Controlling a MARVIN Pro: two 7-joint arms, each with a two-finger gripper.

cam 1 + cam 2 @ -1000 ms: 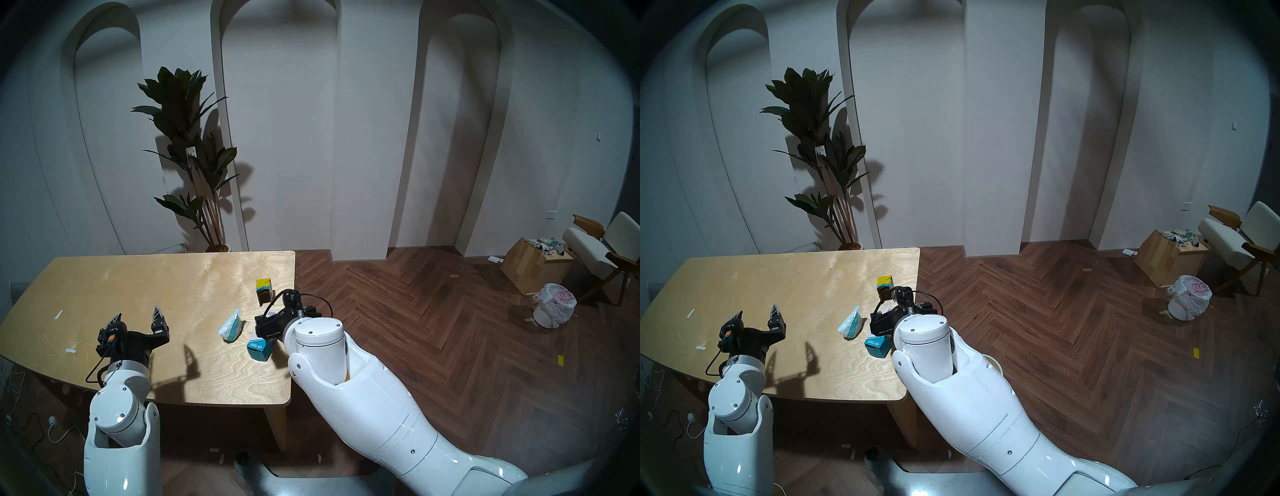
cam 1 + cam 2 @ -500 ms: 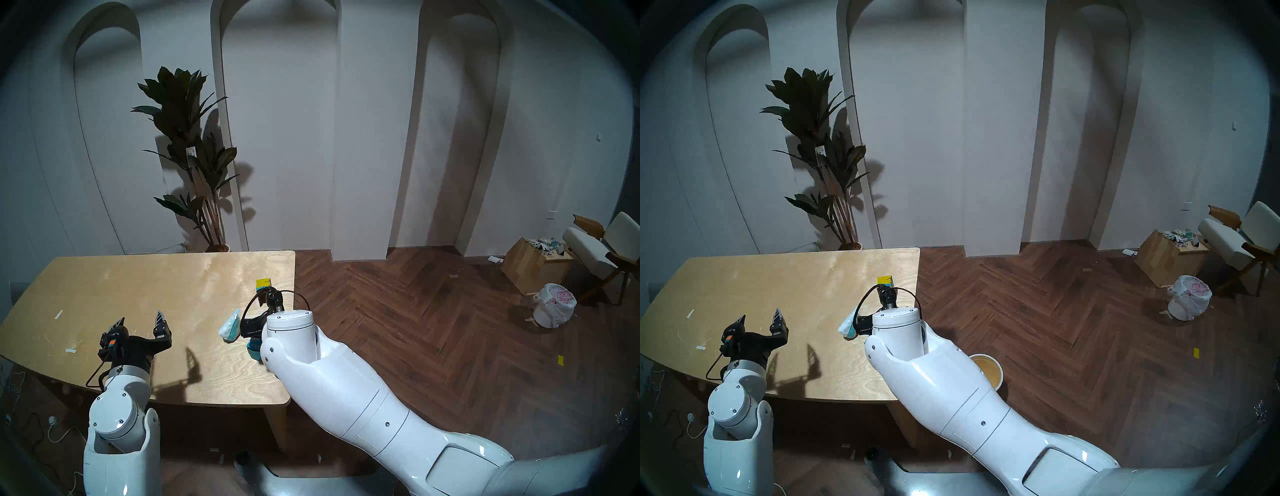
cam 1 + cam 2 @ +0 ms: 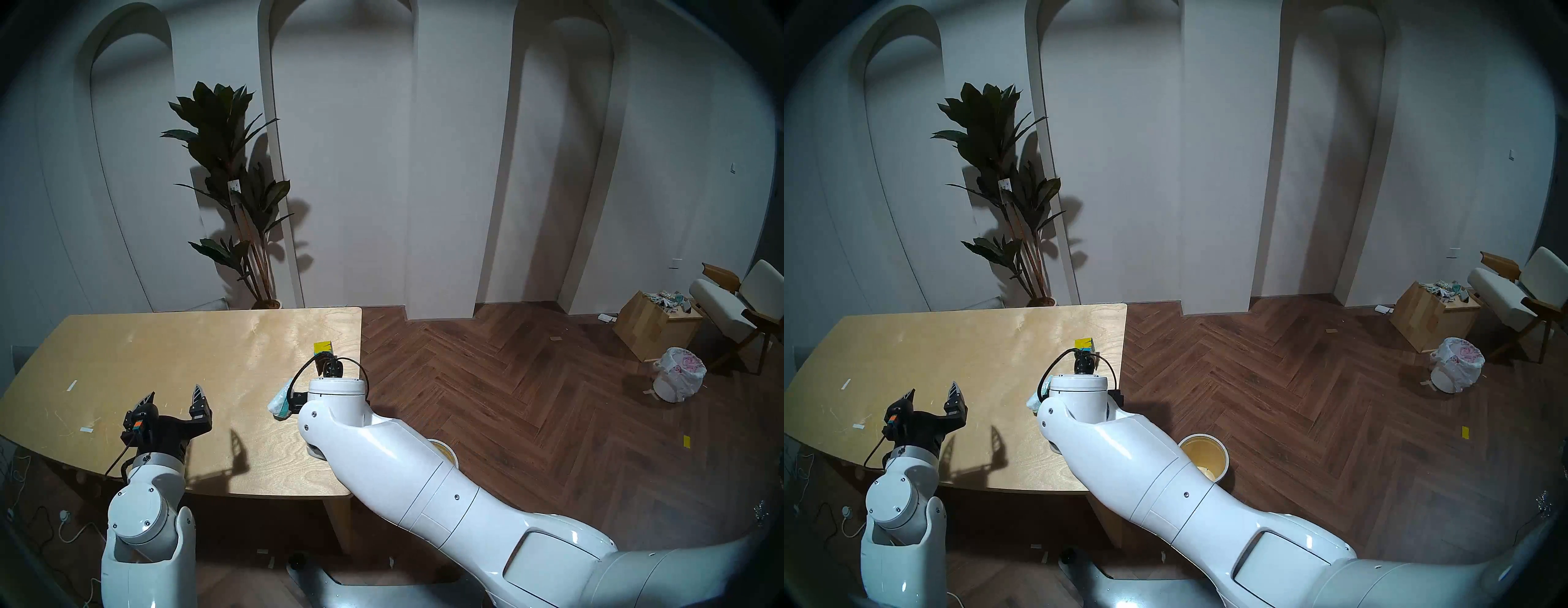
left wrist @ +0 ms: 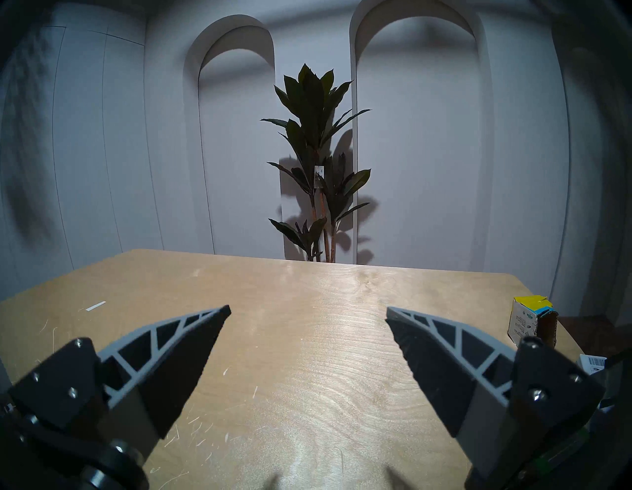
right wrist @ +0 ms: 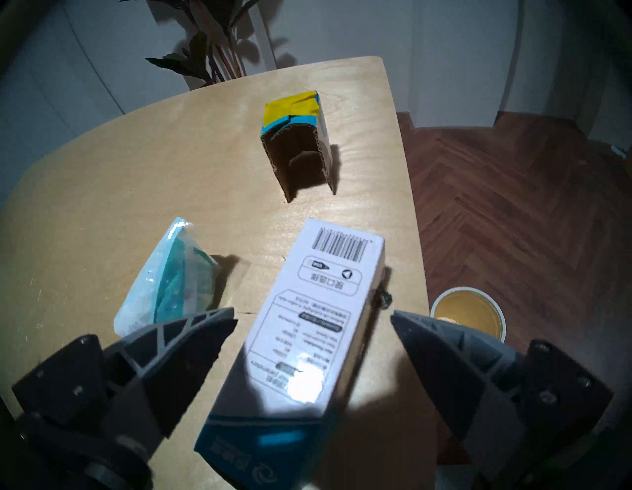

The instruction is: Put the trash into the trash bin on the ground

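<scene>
Right tool [image 5: 313, 316] has swung leftward over the worktop [image 3: 169, 352] since a second ago, uncovering the bin [image 3: 1208, 456] on the floor beside the worktop's edge; its fingers now gape wide either side of the carton [image 5: 307, 328], not gripping it. Pouch [image 5: 167, 277] lies just left of the carton, box [image 5: 297, 147] stands beyond. Left tool [image 3: 174, 397] hangs spread and empty, well apart; the right arm [image 3: 403, 467] hides the carton from the head.

Long white-and-teal carton [image 5: 307, 328], teal pouch [image 5: 171, 277] and black-and-yellow box [image 5: 295, 143] lie on the table; cream bin [image 5: 468, 313] below.
</scene>
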